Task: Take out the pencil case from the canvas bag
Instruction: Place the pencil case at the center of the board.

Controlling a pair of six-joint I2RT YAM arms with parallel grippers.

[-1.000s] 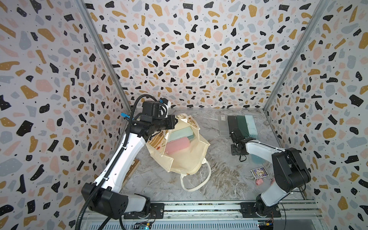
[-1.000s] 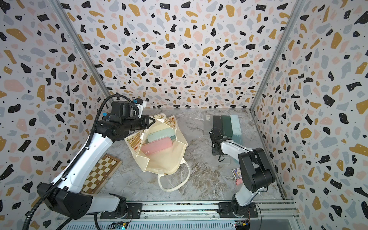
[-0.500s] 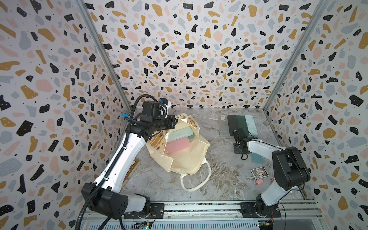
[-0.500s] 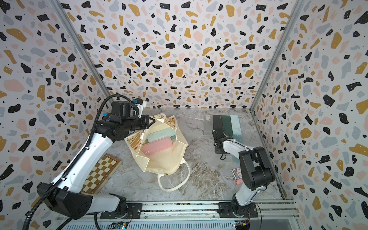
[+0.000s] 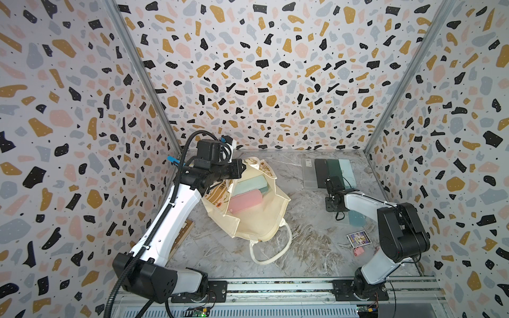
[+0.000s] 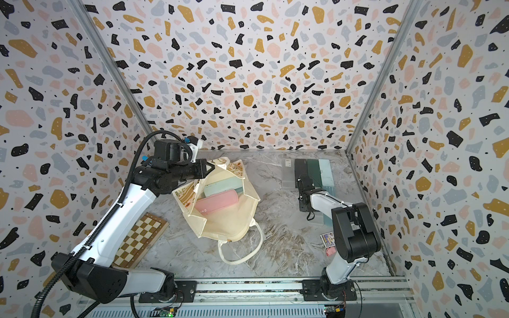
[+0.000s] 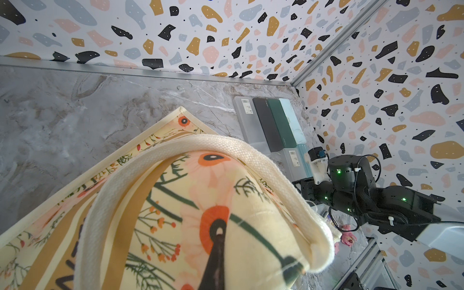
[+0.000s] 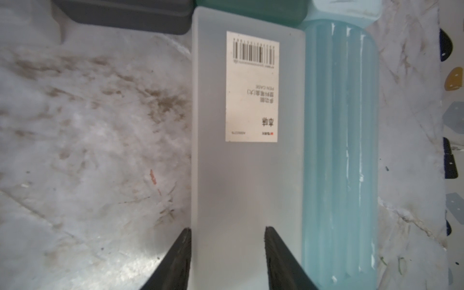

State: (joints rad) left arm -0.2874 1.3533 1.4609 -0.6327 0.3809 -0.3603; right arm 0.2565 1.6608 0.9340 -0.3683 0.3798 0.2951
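The cream canvas bag point(image 5: 256, 220) point(image 6: 228, 220) lies open on the marble table. A pink pencil case point(image 5: 245, 202) point(image 6: 217, 203) and a mint one point(image 5: 249, 184) show inside it. My left gripper point(image 5: 242, 167) point(image 6: 210, 167) point(image 7: 219, 232) is shut on the bag's floral rim by its loop handle point(image 7: 200, 143), holding the mouth up. My right gripper point(image 5: 333, 198) point(image 6: 304, 196) point(image 8: 227, 229) is far from the bag. It hovers open, low over a frosted clear case point(image 8: 246, 175) with a barcode label, and grips nothing.
A ribbed light-blue case point(image 8: 339, 150) lies beside the clear one. Several more cases point(image 5: 327, 170) line the back right. A chessboard point(image 6: 137, 239) lies under the left arm. A small card point(image 5: 358, 238) and a pink trinket point(image 5: 358, 251) lie near the right arm. Patterned walls enclose three sides.
My right wrist has shifted slightly to the right over the cases on the table. The left arm, the bag and the cases in it have not moved.
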